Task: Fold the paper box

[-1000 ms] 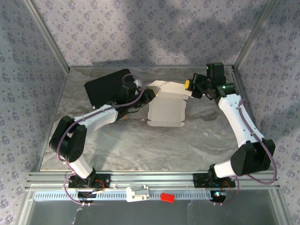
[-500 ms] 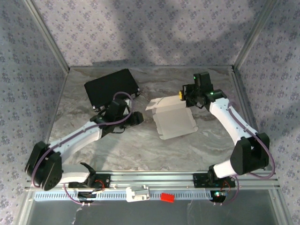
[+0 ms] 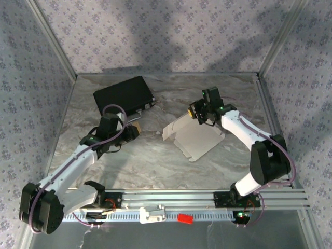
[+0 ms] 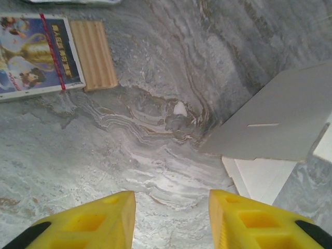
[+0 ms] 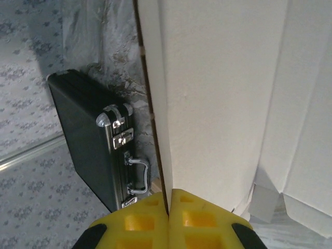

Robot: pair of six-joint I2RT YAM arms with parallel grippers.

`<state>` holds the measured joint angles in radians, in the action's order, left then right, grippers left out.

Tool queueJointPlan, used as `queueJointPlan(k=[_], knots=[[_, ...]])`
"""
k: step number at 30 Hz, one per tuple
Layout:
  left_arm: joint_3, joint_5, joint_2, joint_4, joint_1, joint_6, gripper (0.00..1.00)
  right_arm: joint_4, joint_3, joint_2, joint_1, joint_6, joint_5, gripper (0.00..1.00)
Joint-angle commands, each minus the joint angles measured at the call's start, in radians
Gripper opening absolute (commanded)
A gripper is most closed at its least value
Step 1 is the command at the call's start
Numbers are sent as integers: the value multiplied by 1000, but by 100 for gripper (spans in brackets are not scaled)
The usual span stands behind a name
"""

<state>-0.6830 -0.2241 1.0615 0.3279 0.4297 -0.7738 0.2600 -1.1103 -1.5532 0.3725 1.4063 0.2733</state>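
Paper box (image 3: 196, 139) lies on the tabletop (image 3: 155, 163), right of centre and only partly folded. Most of the sheet is flat, w/ one flap lifted at its far side. Right gripper (image 3: 195, 111) is closed hard on that raised flap's edge; in the right wrist view the white panel (image 5: 218, 104) runs straight down into the pinched yellow fingers (image 5: 199, 218).

Left gripper (image 3: 136, 130) sits off to the box's left, jaws partway apart w/ nothing between them. Bare tabletop shows in the gap, and a box corner (image 4: 280, 122) lies ahead-right of it.

Step, prob.: raising a side wall, early-to-mid fold, no closed box shape yet. Next move likely needs the left gripper in low from the left to pin or crease the base while the right keeps the flap up. A push could slide the thin sheet.

Room: open tabletop near side and between the arms. Black case (image 3: 123, 96) is far-left, well apart from the box. Printed card (image 4: 36, 54) and ribbed wooden strip (image 4: 93, 54) lie near the left gripper, so avoid sweeping them. Right side is tighter, w/ the right arm over the box edge.
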Motion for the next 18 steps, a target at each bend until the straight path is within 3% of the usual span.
queueJointPlan(k=[1, 5, 12, 18], knots=[[7, -56, 67, -111, -5, 59, 39, -27, 41, -40, -9, -77, 35, 0], [-27, -93, 180, -199, 14, 128, 36, -171, 114, -52, -20, -86, 84, 0], [-91, -76, 328, -349, 118, 332, 44, -279, 197, -30, -64, -95, 151, 0], [-163, -151, 483, -440, 173, 444, 44, -306, 218, -17, -84, -81, 189, 0]])
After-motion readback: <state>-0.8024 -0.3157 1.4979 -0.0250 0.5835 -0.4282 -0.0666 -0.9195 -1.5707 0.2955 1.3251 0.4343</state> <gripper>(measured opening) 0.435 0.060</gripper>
